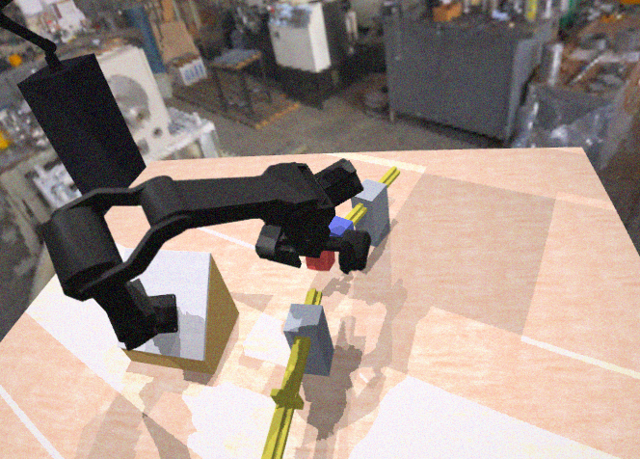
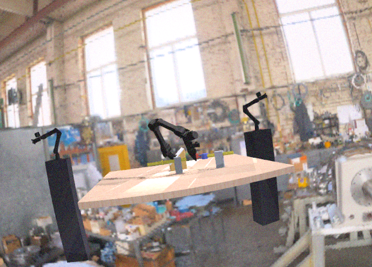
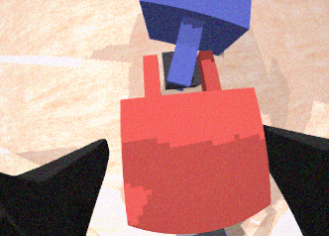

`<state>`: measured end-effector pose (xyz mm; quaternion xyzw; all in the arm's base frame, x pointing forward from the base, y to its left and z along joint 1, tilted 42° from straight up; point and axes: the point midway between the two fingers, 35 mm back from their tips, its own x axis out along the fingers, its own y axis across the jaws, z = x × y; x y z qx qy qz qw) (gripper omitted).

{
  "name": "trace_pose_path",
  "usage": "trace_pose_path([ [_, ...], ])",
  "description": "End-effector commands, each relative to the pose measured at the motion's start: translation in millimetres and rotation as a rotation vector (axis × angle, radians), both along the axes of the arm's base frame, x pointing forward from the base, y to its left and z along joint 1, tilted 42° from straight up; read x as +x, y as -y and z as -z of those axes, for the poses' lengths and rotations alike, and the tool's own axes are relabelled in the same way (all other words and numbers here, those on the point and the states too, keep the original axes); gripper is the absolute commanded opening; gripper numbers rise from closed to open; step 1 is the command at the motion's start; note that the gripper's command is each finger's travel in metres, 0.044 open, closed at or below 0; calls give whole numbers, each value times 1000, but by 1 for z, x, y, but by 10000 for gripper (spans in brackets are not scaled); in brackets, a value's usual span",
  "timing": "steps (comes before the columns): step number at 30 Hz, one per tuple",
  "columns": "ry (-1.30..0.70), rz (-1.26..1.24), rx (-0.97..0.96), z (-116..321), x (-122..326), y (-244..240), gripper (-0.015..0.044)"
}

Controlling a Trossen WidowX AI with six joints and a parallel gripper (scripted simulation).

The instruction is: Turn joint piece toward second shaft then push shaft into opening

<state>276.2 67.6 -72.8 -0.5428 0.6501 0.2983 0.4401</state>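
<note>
Top view: your gripper (image 1: 323,258) (image 2: 196,152) (image 3: 182,140) is spread wide, gripping nothing, its fingers on either side of the red joint piece (image 1: 320,260) (image 3: 195,161). Beyond the joint piece you see the blue hinge part (image 1: 340,225) (image 2: 204,156) (image 3: 195,7), then the first yellow shaft (image 1: 390,175) (image 2: 228,152) in its gray block (image 1: 372,213) (image 2: 219,159). On the near side of the joint piece, the second yellow shaft (image 1: 291,373) (image 2: 160,162) passes through the other gray block (image 1: 315,341) (image 2: 178,165), its tip apart from the joint piece.

Exterior view: your gripper is beside the blue hinge part, above the wooden table (image 2: 186,185).

Wrist view: you see a gap between the left finger and the joint piece; its red prongs flank the blue tongue.
</note>
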Motion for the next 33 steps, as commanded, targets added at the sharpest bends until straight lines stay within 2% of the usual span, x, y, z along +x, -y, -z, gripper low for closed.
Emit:
trace_pose_path([
  [1, 0, 0, 0, 0, 0, 0, 440],
  [6, -10, 6, -19, 0, 0, -1, 440],
  [20, -112, 39, -438, -19, 3, -21, 440],
  [30, -108, 37, -434, -20, 3, -22, 440],
  [33, -55, 98, -426, -26, 5, -28, 440],
])
